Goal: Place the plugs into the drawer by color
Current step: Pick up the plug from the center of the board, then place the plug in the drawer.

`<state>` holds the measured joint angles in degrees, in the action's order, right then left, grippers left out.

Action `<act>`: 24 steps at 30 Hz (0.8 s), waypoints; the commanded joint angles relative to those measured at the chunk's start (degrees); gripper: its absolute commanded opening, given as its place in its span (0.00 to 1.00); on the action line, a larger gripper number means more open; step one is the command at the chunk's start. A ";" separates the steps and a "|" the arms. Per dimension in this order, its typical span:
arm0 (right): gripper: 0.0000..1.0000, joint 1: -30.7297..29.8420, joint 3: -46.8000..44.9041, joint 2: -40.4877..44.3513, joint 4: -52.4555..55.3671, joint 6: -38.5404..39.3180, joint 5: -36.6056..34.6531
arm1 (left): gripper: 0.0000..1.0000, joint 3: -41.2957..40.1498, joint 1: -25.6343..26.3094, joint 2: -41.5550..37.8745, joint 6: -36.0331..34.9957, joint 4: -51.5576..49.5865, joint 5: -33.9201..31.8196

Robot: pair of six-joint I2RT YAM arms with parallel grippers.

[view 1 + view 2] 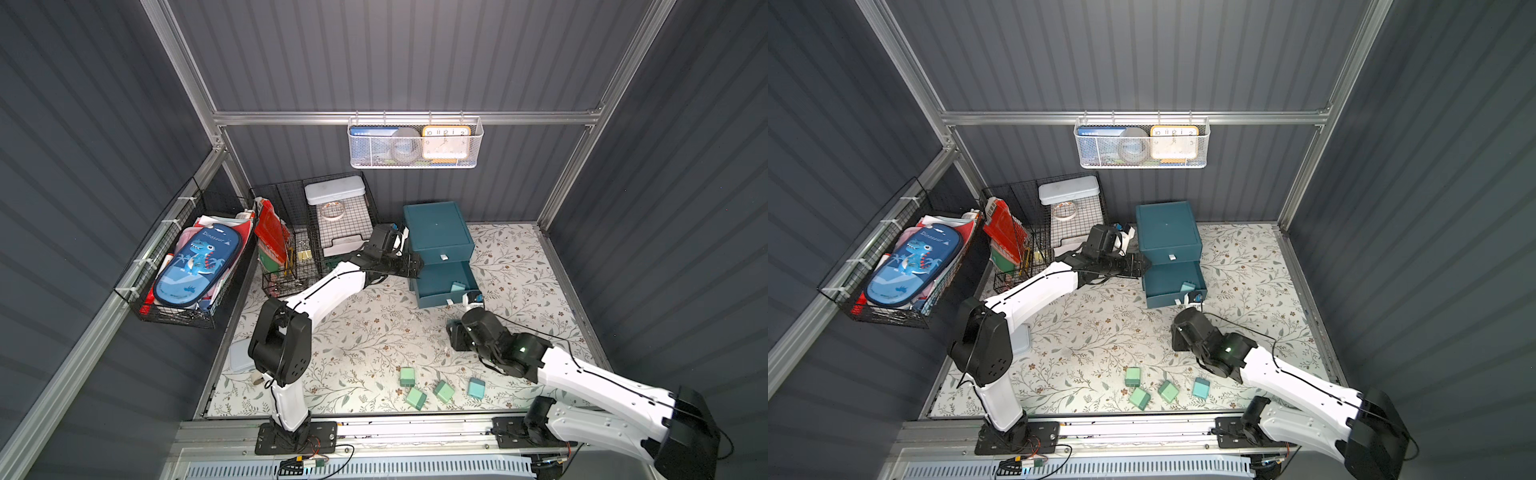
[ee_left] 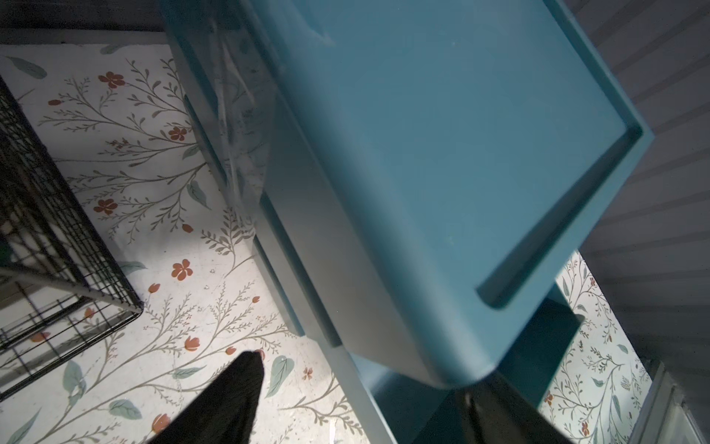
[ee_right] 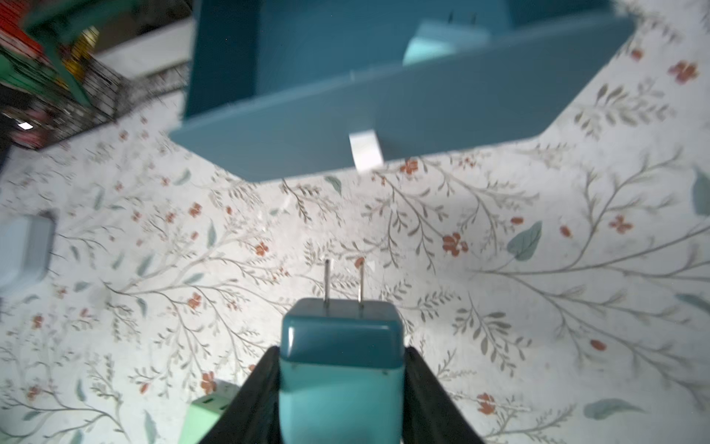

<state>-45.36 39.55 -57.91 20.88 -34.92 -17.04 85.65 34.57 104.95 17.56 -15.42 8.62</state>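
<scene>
The dark teal drawer cabinet (image 1: 438, 232) stands at the back of the table, with a lower drawer (image 1: 444, 286) pulled out. One light teal-blue plug (image 1: 457, 286) lies inside it. My right gripper (image 3: 342, 369) is shut on another teal-blue plug (image 3: 342, 346), prongs pointing at the drawer front, a little way before its white pull tab (image 3: 365, 150). My left gripper (image 2: 365, 399) is open at the cabinet's left side, its jaws straddling the open drawer's side wall. Three mint green plugs (image 1: 416, 398) and a teal-blue plug (image 1: 476, 388) lie near the front edge.
Black wire baskets (image 1: 332, 224) stand left of the cabinet. A wall basket with a dinosaur pencil case (image 1: 195, 266) hangs at the left. A white mesh basket (image 1: 413, 143) hangs on the back wall. A pale flat box (image 1: 241, 355) lies by the left arm's base.
</scene>
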 commanded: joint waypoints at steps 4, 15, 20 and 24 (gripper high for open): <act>0.26 8.26 12.42 -10.01 -2.31 13.88 3.21 | 0.83 -0.48 0.15 -1.22 -0.33 0.39 0.51; 0.26 14.84 20.91 -27.16 -8.46 23.35 7.94 | 0.83 0.75 0.10 -1.10 -0.45 -0.50 0.35; 0.26 15.42 18.64 -27.50 -8.34 23.34 8.49 | 0.83 0.51 0.06 -0.84 -0.43 -0.24 0.61; 0.26 14.97 18.06 -25.18 -4.31 21.12 11.21 | 0.84 0.57 0.08 -0.58 -0.49 -0.09 0.61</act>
<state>-30.15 58.87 -85.08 13.23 -12.80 -8.14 85.65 34.57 104.95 17.56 -15.46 8.75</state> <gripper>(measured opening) 0.465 0.834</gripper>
